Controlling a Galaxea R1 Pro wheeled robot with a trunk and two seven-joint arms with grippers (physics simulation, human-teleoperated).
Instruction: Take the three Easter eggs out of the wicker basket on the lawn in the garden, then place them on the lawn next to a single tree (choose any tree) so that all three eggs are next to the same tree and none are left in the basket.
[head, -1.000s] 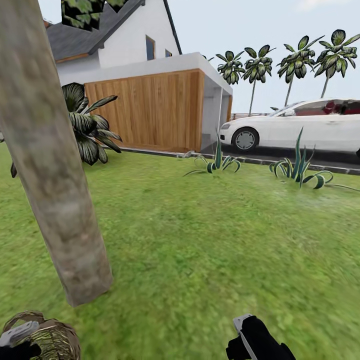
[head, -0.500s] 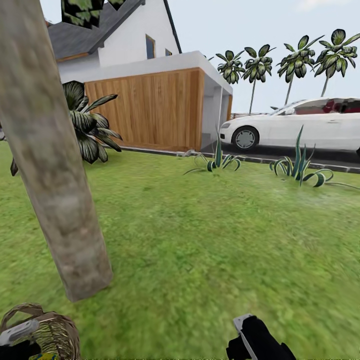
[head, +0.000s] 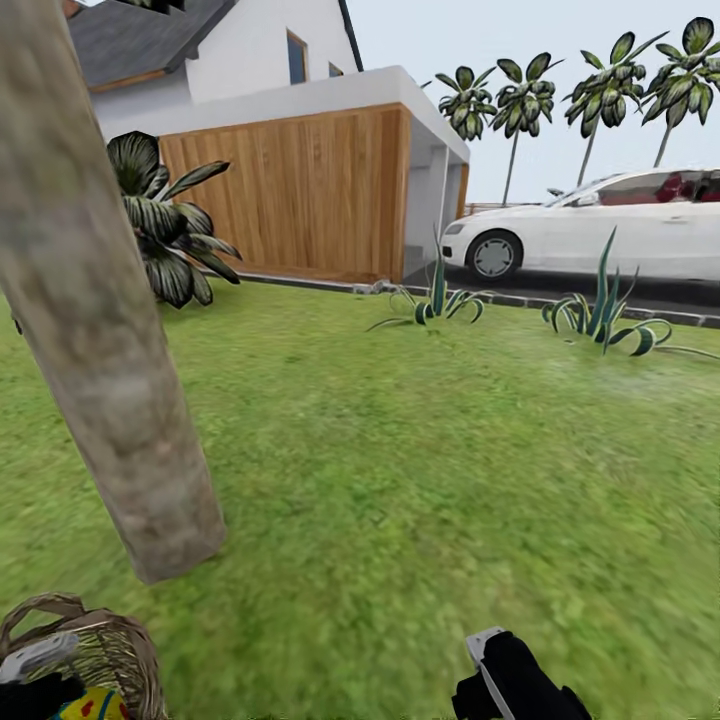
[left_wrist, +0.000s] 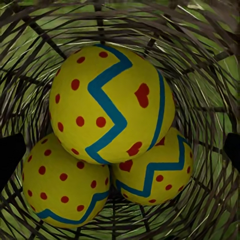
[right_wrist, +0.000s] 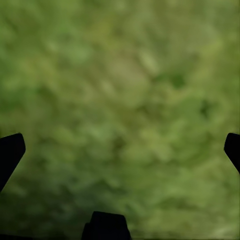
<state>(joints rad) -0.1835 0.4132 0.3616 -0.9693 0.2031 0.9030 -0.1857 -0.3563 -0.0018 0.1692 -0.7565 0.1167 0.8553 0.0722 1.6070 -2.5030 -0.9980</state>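
Three yellow Easter eggs with blue zigzags and red dots lie inside the wicker basket (left_wrist: 210, 65). One egg (left_wrist: 107, 102) rests on top of the other two (left_wrist: 62, 187) (left_wrist: 155, 177). My left gripper (left_wrist: 121, 152) hangs open above them, its dark fingertips (left_wrist: 10, 157) wide apart at the basket's walls. In the head view the basket (head: 110, 645) stands on the lawn (head: 420, 470) just in front of the tree trunk (head: 110, 380), with one egg (head: 90, 705) peeking out beside my left gripper (head: 35, 675). My right gripper (head: 495, 665) is open over bare grass (right_wrist: 125, 100).
A wood-panelled garage (head: 300, 200) and white house stand behind the lawn. A white car (head: 600, 225) is parked at the right on the drive. A broad-leafed plant (head: 165, 235) and spiky plants (head: 435, 300) (head: 600, 315) edge the grass. Open lawn stretches to the right of the trunk.
The head camera has tilted down a little, so the whole scene has shifted up. More of the basket now shows, with an egg in it. The arms hold their places.
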